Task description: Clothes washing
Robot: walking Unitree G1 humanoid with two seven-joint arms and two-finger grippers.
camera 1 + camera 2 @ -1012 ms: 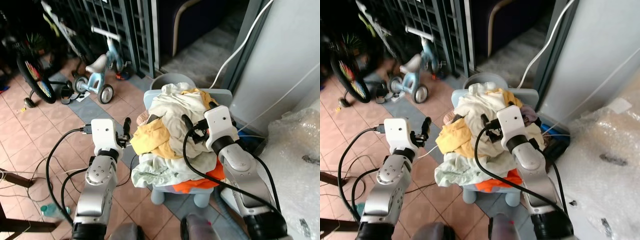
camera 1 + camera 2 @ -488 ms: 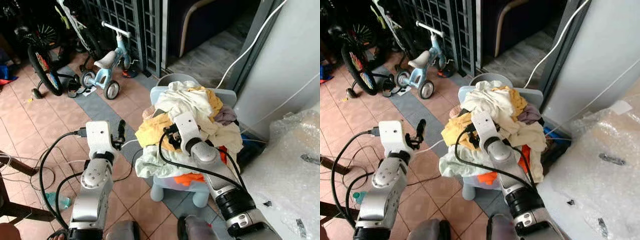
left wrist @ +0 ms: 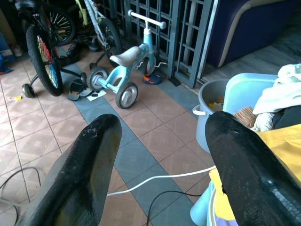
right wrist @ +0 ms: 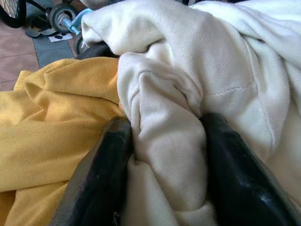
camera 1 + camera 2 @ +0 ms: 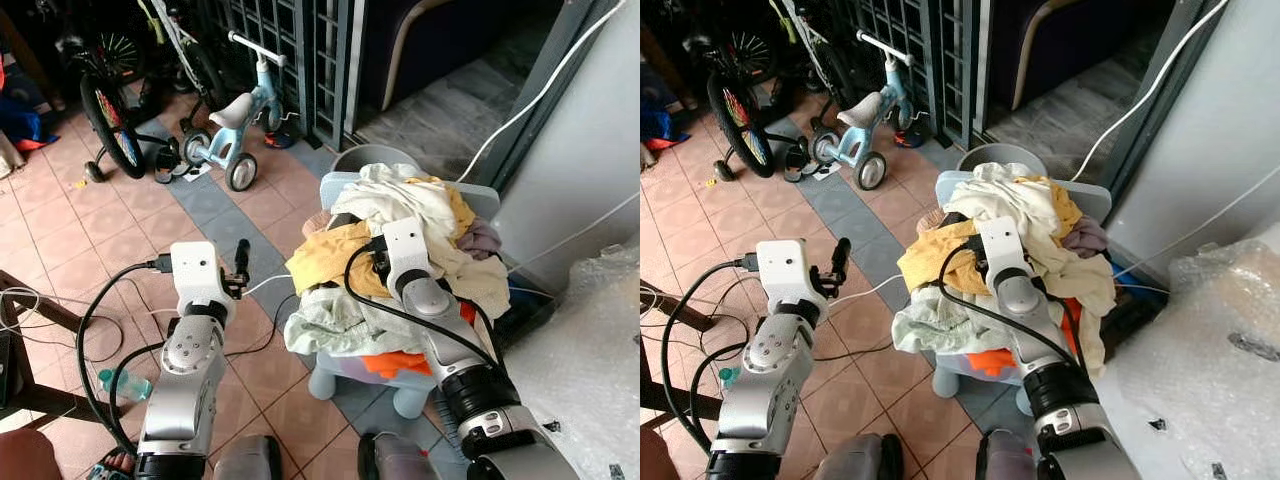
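A heap of clothes lies on a light blue plastic chair (image 5: 336, 184): a cream garment (image 5: 412, 200) on top, a yellow one (image 5: 325, 258) at the left, pale green (image 5: 330, 325) and orange (image 5: 400, 362) pieces low down. My right gripper (image 5: 372, 256) is pressed into the heap. In the right wrist view the right gripper (image 4: 164, 136) is open around a fold of the cream garment (image 4: 221, 61), beside the yellow cloth (image 4: 51, 122). My left gripper (image 5: 241, 262) hangs open in the air left of the heap, holding nothing; the left wrist view shows the left gripper (image 3: 162, 125) above the tiles.
A grey bucket (image 5: 366, 158) stands behind the chair. A small blue tricycle (image 5: 240, 112), a bicycle wheel (image 5: 106, 126) and a barred gate (image 5: 300, 40) are at the far left. A white cable (image 5: 262, 287) crosses the tiles. Bubble wrap (image 5: 590, 330) lies on the right.
My right gripper has swung from the heap's right side to its middle and is open around the cream fold. The view has shifted; the left arm has moved a little.
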